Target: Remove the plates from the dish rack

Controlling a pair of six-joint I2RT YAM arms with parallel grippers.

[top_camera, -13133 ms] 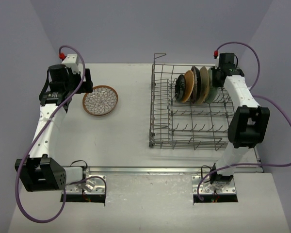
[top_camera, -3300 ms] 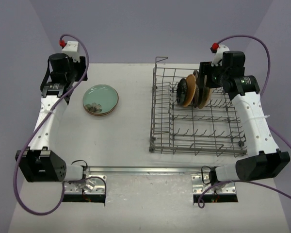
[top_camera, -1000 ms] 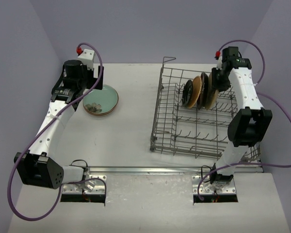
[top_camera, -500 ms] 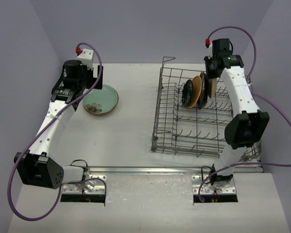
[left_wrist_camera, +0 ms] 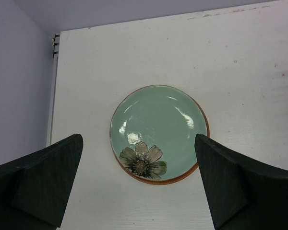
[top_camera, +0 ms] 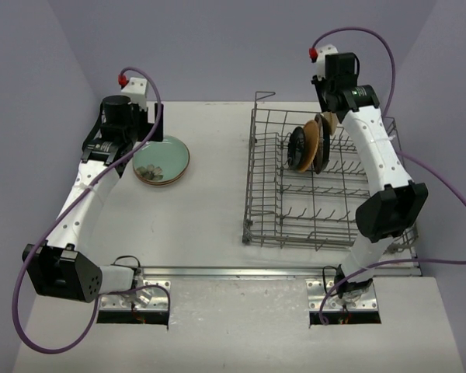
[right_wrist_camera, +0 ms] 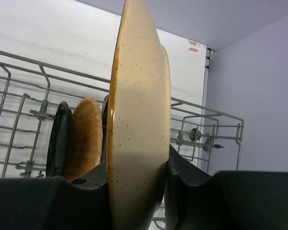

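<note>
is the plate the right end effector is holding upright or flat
Upright. In the right wrist view the speckled cream plate stands on edge, rim pointing up, clamped at its lower part in the right end effector.

The top camera looks down from above the near edge over the table [top_camera: 210, 210]. The left wrist view looks down at a slant on a green plate [left_wrist_camera: 158, 129] (top sees it too); the right sits close against a cream plate [right_wrist_camera: 137, 120], rack [right_wrist_camera: 204, 139] beyond.

Green flower plate [left_wrist_camera: 158, 120], speckled cream plate [right_wrist_camera: 137, 120], grey rack [top_camera: 249, 183]
</note>
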